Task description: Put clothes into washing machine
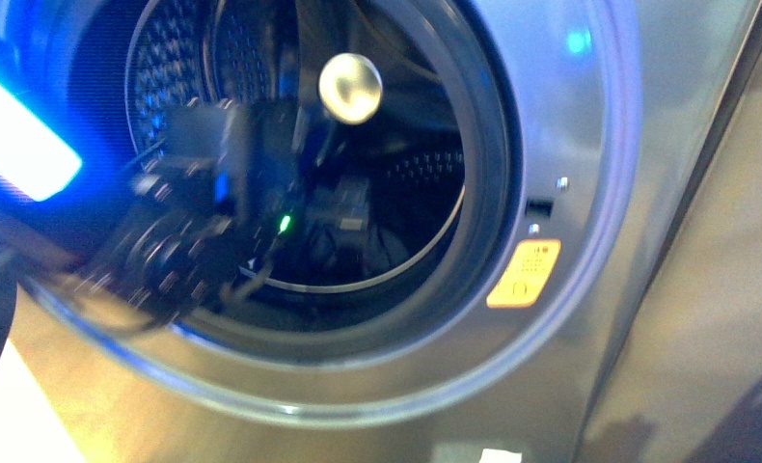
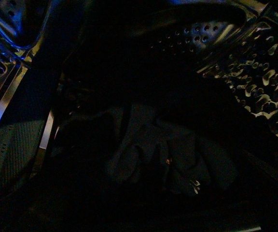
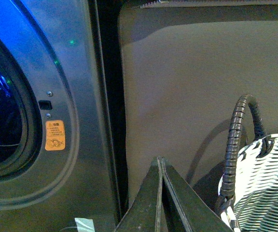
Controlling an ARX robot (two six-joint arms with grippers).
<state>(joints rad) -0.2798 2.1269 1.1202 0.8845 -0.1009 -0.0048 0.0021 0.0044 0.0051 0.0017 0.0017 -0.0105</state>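
Basket [image 3: 269, 193] beside right pincer [image 3: 160, 162]; left arm [image 1: 204, 222] fills porthole.

Inside the washing machine, the perforated steel drum wall [image 2: 255, 72] catches light and curves above a crumpled heap of dark clothes [image 2: 163, 154]. The garment lies on the drum's floor, its folds faintly visible in deep shadow. Beside the heap, a ribbed drum paddle [image 2: 11, 150] shows dimly.

The front view faces the silver-grey front-loading washing machine [image 1: 638, 125] closely; the right wrist view shares its orange warning sticker [image 3: 55, 135]; the left wrist view looks inside the perforated steel drum [image 2: 255, 72].
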